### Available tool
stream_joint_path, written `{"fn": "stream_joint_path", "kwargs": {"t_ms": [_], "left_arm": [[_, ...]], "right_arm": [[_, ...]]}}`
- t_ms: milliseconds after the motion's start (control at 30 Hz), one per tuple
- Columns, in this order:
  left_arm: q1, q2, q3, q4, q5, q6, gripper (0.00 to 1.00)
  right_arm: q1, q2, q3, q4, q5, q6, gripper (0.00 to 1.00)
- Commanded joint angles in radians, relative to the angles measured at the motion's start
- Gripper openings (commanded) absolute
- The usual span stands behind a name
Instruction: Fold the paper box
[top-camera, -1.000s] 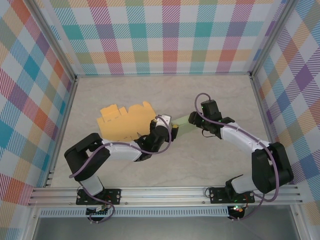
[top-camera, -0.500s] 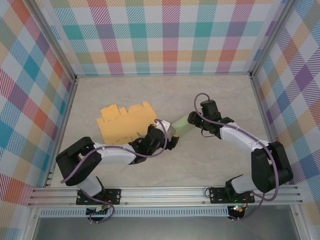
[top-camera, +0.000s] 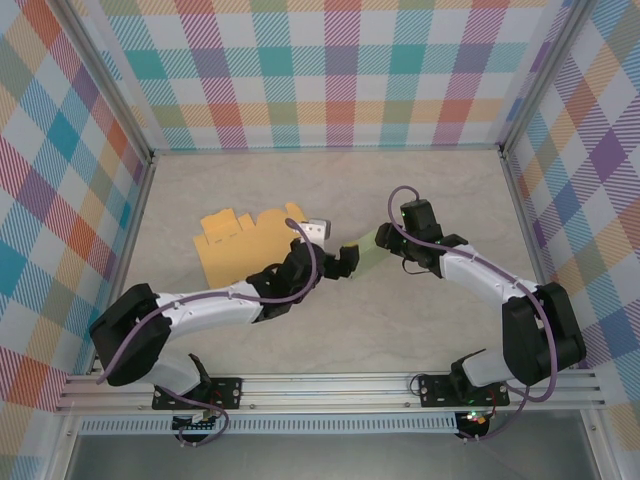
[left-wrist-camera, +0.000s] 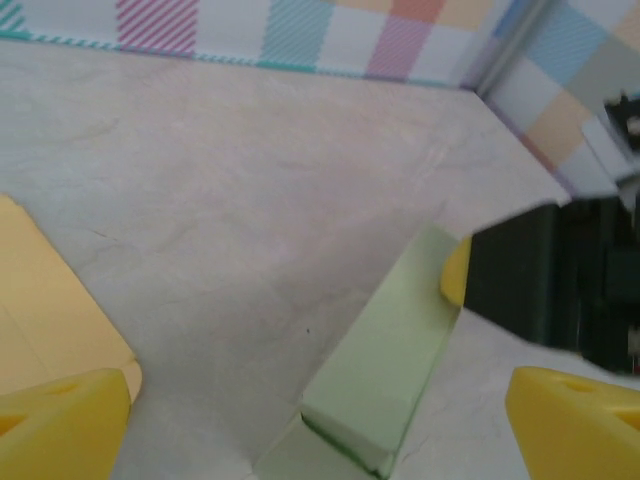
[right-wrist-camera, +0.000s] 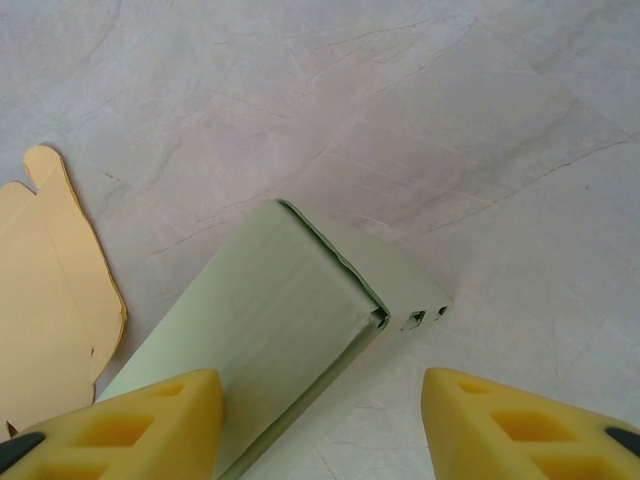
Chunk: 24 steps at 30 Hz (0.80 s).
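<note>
Worktop (top-camera: 420, 330), centre: just spread left fingers (left-wrist-camera: 65, 410) off box (left-wrist-camera: 385, 350); cannot tell whether right fingers (right-wrist-camera: 150, 415) pinch it; folding unfinished.

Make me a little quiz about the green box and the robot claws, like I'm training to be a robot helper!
1. True or false: the green box lies on top of the flat orange sheet.
2. The left claw is: A) open, B) shut on the box, C) shut on the sheet.
3. Fill in: the sheet lies on the ____ arm's side.
Key: 1 false; 2 A; 3 left.
</note>
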<state>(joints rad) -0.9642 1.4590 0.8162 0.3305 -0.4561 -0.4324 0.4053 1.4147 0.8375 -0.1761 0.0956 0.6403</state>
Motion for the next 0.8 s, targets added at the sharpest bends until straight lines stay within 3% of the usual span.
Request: {"fn": "stream_joint_path", "kwargs": {"t_ms": [0,233,767], "left_arm": [[0.028,0.006,0.057,-0.092,-0.058,-0.159,0.95],[0.082,0.098,0.119,-0.134,0.063,-0.249,0.92],[0.096,0.177,0.076,-0.14,0.216,-0.262,0.66]], "right_arm": [[-0.006,0.021,-0.035,-0.11,0.012,-0.002,0.55],[-0.006,0.015,-0.037,-0.109,-0.002,-0.001,0.55],[-0.006,0.018,-0.033,-0.109,-0.007,0.007,0.54]]}}
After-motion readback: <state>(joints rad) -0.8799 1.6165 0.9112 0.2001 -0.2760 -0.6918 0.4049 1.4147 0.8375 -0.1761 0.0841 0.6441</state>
